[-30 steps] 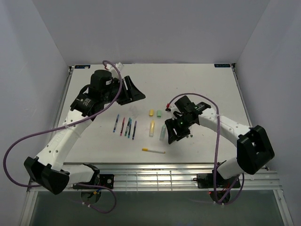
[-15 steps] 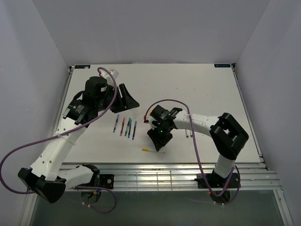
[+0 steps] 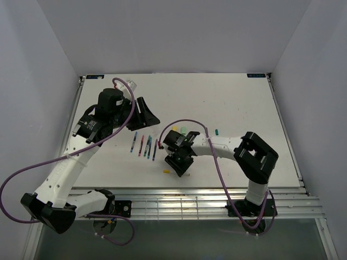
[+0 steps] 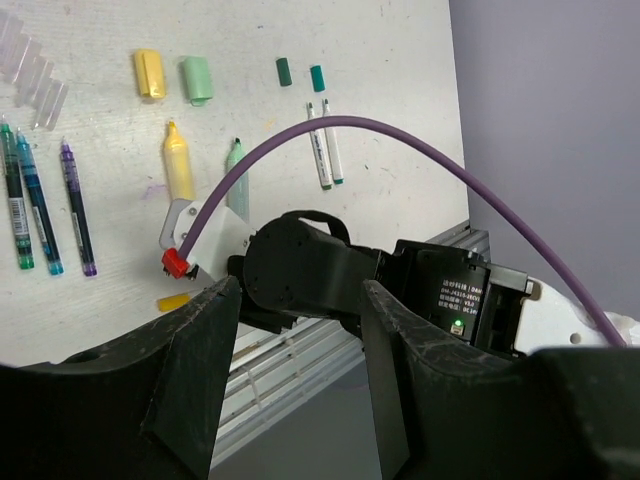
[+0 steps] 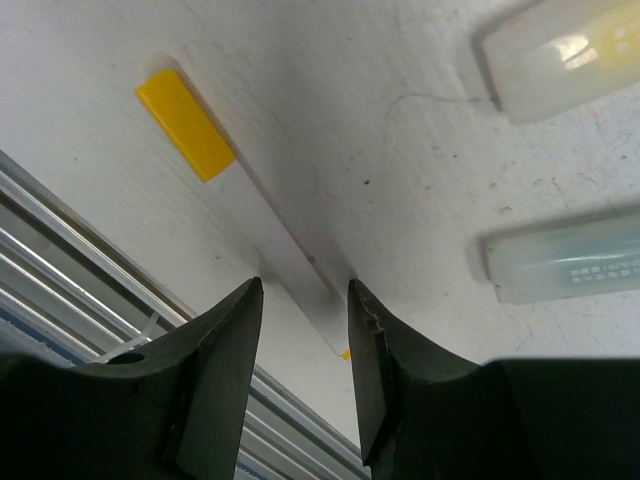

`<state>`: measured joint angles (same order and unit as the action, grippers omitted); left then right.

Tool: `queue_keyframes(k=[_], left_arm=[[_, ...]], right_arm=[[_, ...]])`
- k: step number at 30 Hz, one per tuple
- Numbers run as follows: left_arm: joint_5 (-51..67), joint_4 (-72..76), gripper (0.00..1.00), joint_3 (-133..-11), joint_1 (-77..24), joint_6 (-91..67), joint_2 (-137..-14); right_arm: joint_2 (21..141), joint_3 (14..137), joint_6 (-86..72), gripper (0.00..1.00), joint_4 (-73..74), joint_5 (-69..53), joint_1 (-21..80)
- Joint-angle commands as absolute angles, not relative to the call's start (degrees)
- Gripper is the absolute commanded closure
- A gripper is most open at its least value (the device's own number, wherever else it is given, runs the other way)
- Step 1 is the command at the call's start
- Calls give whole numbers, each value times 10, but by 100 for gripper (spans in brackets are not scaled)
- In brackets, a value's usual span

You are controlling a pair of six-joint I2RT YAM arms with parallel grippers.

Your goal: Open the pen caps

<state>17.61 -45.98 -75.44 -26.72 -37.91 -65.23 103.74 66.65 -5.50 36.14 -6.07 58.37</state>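
White tabletop, overhead view: left gripper hangs at upper left, up-left of the row of dark pens; right gripper sits low at lower centre, with a yellow cap poking out just left of it. Left wrist view: left jaws wide apart, holding nothing; yellow highlighter and pale-green highlighter lie uncapped at upper left. Right wrist view: right jaws part-way open astride the white pen, its cap on at upper left; cannot tell whether the pads touch the barrel.
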Motion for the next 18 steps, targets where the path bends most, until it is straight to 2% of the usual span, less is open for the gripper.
queue_keyframes(k=[1, 6, 9, 12, 13, 18], left_arm=[[180, -465, 38, -756, -262, -369, -648], [158, -474, 38, -778, -261, -366, -647], [140, -483, 38, -793, -261, -364, -644], [130, -484, 37, -805, -260, -363, -642], [129, -484, 37, -809, -260, -362, -642], [96, -491, 38, -828, -260, -362, -637]], right_arm=[[1049, 667, -65, 55, 349, -37, 607], [1052, 651, -84, 59, 337, -35, 633], [1060, 646, -94, 67, 333, -32, 639], [1063, 644, -106, 83, 330, -19, 640], [1062, 644, -109, 92, 330, -13, 640], [1030, 673, -129, 92, 347, -3, 632]])
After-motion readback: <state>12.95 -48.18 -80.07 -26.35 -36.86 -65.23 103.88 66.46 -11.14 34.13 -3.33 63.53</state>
